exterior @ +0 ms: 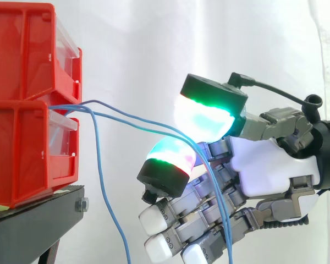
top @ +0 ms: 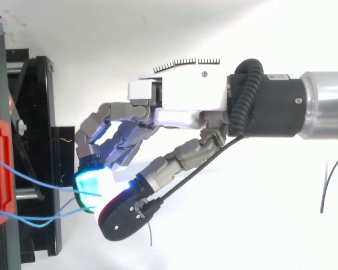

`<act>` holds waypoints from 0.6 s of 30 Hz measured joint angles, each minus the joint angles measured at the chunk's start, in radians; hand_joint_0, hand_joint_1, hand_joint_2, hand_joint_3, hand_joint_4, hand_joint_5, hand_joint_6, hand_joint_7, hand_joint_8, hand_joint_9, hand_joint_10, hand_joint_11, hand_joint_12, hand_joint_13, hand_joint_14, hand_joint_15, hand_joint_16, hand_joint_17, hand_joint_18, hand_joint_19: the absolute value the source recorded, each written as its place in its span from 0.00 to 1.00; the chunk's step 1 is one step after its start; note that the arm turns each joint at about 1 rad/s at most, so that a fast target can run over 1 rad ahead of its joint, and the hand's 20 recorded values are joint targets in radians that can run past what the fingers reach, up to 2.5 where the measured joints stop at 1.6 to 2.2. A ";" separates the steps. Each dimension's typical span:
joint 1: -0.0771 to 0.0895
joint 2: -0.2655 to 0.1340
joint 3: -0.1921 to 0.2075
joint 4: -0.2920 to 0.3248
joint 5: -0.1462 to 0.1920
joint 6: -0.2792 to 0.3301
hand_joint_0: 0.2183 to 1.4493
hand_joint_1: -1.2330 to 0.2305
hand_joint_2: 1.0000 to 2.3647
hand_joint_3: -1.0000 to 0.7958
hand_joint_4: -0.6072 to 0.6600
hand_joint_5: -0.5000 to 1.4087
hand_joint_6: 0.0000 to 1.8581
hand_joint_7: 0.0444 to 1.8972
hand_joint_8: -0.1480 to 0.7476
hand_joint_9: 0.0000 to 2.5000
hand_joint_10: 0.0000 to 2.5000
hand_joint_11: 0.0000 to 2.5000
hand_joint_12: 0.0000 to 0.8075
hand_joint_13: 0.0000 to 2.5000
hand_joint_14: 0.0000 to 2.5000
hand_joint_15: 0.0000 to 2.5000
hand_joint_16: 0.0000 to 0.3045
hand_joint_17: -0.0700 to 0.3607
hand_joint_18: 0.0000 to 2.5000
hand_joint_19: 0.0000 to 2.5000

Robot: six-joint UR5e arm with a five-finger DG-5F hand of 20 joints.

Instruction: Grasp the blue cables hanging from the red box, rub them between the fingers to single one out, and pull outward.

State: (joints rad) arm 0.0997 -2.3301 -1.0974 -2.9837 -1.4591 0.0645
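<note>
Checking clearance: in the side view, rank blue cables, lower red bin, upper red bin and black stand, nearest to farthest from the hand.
1. blue cables: held in the hand.
2. lower red bin and black stand, left: too close to call.
3. upper red bin, top left.

Robot hand point(exterior: 269, 170) horizontal, fingers curled, thumb and fingertip pinching blue cables point(exterior: 126, 122).

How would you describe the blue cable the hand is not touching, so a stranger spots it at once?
Find the stacked red plastic bins on the left; thin blue cables leave the gap between them. Two cables slope across to the hand's fingers; the third cable drops steeply beside the bins, alone.
</note>
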 measured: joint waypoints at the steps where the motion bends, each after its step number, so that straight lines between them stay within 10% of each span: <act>1: 0.000 0.000 0.000 0.000 0.000 0.000 0.28 0.36 0.00 0.29 0.60 0.19 0.48 0.57 0.54 0.31 0.00 0.13 0.50 0.24 0.00 0.12 0.16 0.42 0.28 0.15; 8: 0.000 0.000 0.000 -0.001 -0.001 0.000 0.35 0.26 0.01 0.41 0.56 0.18 0.49 0.55 0.53 0.30 0.00 0.13 0.49 0.24 0.00 0.11 0.16 0.42 0.28 0.14; 18: 0.000 0.000 0.000 -0.001 -0.001 0.000 0.36 0.19 0.00 0.28 0.61 0.17 0.50 0.50 0.52 0.28 0.00 0.14 0.50 0.24 0.00 0.11 0.16 0.42 0.28 0.13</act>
State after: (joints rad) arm 0.0997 -2.3301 -1.0975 -2.9851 -1.4603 0.0644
